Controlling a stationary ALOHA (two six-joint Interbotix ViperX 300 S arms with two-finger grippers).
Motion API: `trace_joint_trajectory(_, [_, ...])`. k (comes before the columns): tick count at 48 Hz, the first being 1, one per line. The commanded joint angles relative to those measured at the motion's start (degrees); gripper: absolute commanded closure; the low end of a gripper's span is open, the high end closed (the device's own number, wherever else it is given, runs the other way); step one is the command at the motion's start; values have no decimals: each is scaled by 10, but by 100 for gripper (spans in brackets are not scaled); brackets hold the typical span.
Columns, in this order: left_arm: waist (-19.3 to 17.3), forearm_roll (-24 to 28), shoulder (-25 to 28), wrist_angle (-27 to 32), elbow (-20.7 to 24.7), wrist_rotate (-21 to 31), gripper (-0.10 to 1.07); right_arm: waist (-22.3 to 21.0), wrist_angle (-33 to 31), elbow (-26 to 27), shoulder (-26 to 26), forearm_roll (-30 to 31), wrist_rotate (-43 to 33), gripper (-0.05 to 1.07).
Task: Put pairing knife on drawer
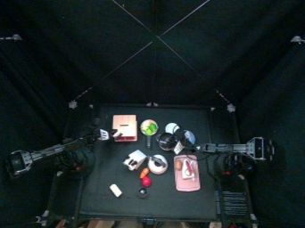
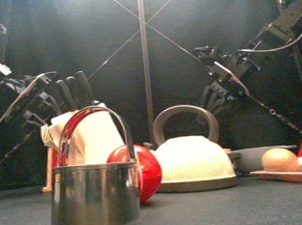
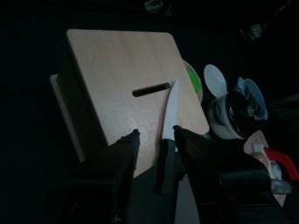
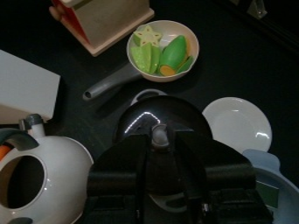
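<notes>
The pairing knife, with a slim white blade and a dark handle, lies flat on the salmon-pink drawer, next to a slot in its top. My left gripper is open, and the knife handle runs between its jaws, close to one finger. In the top view the drawer sits at the back left of the table, with the left gripper at its front-left edge. My right gripper is open and hangs over a black lidded pan, right of centre.
A bowl of green vegetables, a white plate and a white kettle stand near the right gripper. At the front are a metal cup, a red fruit, a pale-pink tray and a small white block.
</notes>
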State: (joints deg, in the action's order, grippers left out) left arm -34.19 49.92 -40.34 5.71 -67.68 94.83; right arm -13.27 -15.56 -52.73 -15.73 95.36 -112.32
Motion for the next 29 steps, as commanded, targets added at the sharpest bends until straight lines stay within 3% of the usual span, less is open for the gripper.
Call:
trace_joint_trajectory(1, [-2,2,1,-7,13,-2,21,-4,1,11,-6,2,1,38])
trace_joint_trajectory(29, [2,-1,-15,-22,17,-2,21,-3,2,12,-6,2,2,38])
